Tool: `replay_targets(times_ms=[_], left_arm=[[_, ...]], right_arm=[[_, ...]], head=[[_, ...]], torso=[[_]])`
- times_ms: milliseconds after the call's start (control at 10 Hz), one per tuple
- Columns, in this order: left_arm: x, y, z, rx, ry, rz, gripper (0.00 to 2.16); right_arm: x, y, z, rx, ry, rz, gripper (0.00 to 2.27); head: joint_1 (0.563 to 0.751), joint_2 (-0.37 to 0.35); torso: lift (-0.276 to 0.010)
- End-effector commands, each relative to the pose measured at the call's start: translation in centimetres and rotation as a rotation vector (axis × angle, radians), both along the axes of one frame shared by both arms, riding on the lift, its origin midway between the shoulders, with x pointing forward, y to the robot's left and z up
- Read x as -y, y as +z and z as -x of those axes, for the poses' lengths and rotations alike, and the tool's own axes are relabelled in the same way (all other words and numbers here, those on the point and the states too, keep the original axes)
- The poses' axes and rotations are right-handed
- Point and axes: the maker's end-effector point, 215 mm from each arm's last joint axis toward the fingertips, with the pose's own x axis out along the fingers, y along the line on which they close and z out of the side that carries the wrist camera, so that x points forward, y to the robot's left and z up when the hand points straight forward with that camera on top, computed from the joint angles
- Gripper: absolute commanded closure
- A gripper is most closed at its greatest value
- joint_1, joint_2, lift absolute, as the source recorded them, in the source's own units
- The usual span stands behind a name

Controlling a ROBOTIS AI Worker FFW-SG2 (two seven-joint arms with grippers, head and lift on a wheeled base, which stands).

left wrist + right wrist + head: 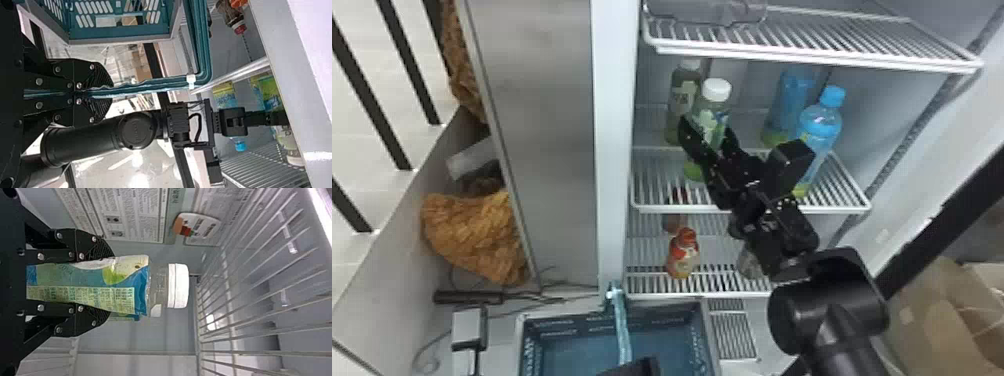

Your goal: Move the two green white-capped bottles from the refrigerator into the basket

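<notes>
Your right claw [109, 285] is closed around the front green, white-capped plastic bottle [716, 90], pressing both label sides, likely to keep it upright when lifted off the white wire shelf [682, 209]; the second green bottle [683, 95] stands behind. Your left claw [111, 93] pinches the teal plastic basket's handle [156, 84], presumably steadying it for loading.

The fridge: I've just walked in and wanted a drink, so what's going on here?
The robot's right tool grips the front green bottle at the fridge shelf; the rear green bottle stands behind it. Its left tool holds the handle of the basket, where both bottles are meant to go. Neither is there yet.
</notes>
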Motion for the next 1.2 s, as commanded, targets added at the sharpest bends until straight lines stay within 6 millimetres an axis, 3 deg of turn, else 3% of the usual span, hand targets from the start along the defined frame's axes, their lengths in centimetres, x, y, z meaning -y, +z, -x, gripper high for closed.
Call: replay_targets(times_ms=[0, 300, 500, 800, 1100], left_arm=[[0.1, 0.1, 0.0, 0.001, 0.001, 0.003, 1.19], [0.1, 0.2, -0.1, 0.003, 0.002, 0.004, 1.19], [0.1, 0.1, 0.0, 0.001, 0.002, 0.004, 1.19], [0.1, 0.1, 0.0, 0.001, 0.002, 0.004, 1.19], [0.0, 0.1, -0.1, 0.002, 0.006, 0.003, 1.19]], right_arm=[[0.3, 0.6, 1.4, -0.009, -0.006, 0.007, 0.87], [1.3, -0.3, 4.2, -0.058, -0.018, 0.000, 0.87], [1.2, 1.1, 6.1, -0.043, -0.006, -0.017, 0.87], [0.4, 1.5, 8.3, -0.066, 0.027, -0.034, 0.87], [-0.8, 2.7, 12.4, -0.116, 0.076, -0.055, 0.87]], head=[[0.695, -0.160], [0.695, -0.174], [0.695, -0.188], [0.695, -0.188], [0.695, -0.183]], torso=[[-0.004], [-0.004], [-0.004], [-0.004], [-0.004]])
